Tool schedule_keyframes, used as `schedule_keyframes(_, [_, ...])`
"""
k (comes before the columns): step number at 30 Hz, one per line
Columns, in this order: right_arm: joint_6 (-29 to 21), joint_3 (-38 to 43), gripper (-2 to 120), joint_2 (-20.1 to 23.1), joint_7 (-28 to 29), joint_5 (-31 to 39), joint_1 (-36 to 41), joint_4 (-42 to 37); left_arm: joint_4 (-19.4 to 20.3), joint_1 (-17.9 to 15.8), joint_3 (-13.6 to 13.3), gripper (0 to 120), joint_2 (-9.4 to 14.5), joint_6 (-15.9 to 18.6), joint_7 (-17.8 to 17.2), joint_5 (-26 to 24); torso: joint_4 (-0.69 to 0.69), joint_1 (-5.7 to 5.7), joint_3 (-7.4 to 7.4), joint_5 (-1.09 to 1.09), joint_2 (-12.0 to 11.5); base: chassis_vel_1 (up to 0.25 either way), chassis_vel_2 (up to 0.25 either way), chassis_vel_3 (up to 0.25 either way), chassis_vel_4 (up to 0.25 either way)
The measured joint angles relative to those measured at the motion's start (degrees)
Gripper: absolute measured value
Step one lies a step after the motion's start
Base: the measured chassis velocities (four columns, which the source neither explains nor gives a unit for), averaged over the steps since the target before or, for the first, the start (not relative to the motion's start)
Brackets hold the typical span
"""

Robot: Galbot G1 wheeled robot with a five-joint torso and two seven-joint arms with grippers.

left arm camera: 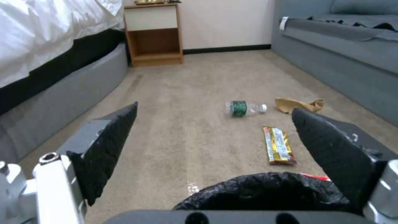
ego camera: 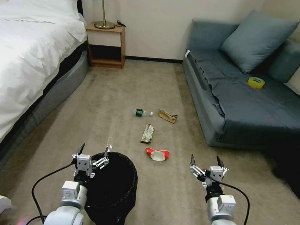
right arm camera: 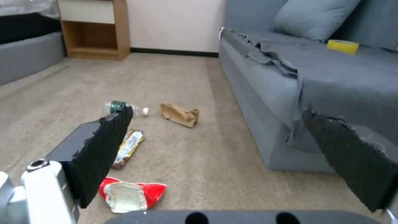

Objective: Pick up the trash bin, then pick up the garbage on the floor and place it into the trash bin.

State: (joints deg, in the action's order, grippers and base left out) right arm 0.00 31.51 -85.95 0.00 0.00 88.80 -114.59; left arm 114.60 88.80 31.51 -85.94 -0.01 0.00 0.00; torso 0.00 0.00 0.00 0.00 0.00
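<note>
My left tool (ego camera: 92, 152) hangs wide open over the mesh trash bin (ego camera: 114, 190) at near left, gripping nothing; bin pickup pending; next, close on its rim; right tool (ego camera: 205, 163) open, empty.

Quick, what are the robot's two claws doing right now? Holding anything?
Left end effector: open, holding nothing, above the trash bin rim.
Right end effector: open, holding nothing, above the carpet.
</note>
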Motion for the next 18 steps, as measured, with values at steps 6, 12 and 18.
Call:
schedule_keyframes(6, [0.0,0.0,100,0.0,0.0,0.0,0.0,0.0,0.0,0.0,0.0,100,0.0,0.0,0.0,0.0,0.0,0.0,0.0,0.0,0.0,0.0,0.0,0.0,0.0])
schedule_keyframes(12, [0.0,0.0,100,0.0,0.0,0.0,0.0,0.0,0.0,0.0,0.0,100,0.0,0.0,0.0,0.0,0.0,0.0,0.0,0.0,0.0,0.0,0.0,0.0,0.0])
schedule_keyframes(18, [0.0,0.0,100,0.0,0.0,0.0,0.0,0.0,0.0,0.0,0.0,100,0.0,0.0,0.0,0.0,0.0,0.0,0.0,0.0,0.0,0.0,0.0,0.0,0.0])
